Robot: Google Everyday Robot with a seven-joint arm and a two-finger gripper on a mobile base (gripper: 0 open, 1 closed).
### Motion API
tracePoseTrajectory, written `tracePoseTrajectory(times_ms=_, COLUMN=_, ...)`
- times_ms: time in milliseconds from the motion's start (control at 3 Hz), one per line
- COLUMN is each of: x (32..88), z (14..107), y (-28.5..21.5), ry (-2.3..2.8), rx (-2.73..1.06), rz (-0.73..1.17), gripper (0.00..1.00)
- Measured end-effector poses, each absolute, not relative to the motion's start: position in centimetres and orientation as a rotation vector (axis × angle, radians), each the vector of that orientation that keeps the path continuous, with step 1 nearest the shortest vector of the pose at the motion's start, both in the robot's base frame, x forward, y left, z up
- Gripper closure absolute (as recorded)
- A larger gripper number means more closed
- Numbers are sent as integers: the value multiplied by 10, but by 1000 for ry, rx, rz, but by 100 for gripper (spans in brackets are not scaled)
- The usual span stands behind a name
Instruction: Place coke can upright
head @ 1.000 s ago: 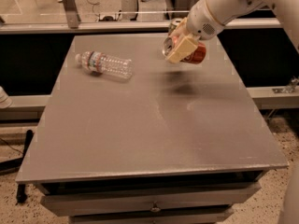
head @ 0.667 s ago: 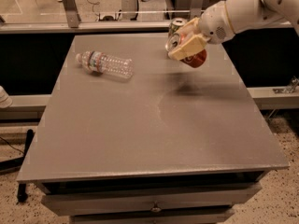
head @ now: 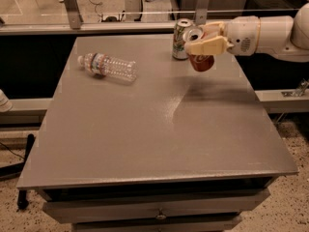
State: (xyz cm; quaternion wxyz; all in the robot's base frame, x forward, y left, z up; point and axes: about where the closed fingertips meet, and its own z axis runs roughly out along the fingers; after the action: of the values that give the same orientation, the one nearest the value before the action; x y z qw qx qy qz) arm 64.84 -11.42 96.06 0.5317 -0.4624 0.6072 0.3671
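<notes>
The coke can (head: 200, 61), red-orange with a silver top, is held tilted in my gripper (head: 204, 41) above the far right part of the grey table (head: 145, 129). The can's silver top faces up and to the left, and its red base points down. The cream-coloured fingers (head: 208, 45) are closed around the can's upper body. The can hangs clear of the table and casts a shadow on the surface below it. My white arm (head: 270, 33) reaches in from the right edge of the view.
A pale green-and-silver can (head: 181, 38) stands upright at the table's far edge, just left of the held can. A clear plastic water bottle (head: 108, 66) lies on its side at the far left. A glass rail runs behind the table.
My arm has swung level, reaching in from the right. The coke can has turned more upright in the gripper. The green-and-silver can behind it is now uncovered.
</notes>
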Motion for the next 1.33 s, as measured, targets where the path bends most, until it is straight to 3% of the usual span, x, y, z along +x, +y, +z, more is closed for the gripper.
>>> tracePoseTrajectory(times_ms=1000, x=671, z=916, y=-148, ry=1477, rx=-874, rz=994, gripper=100)
tracePoseTrajectory(times_ms=1333, x=679, z=901, y=-152, ry=1504, rx=-814, rz=1030, gripper=82)
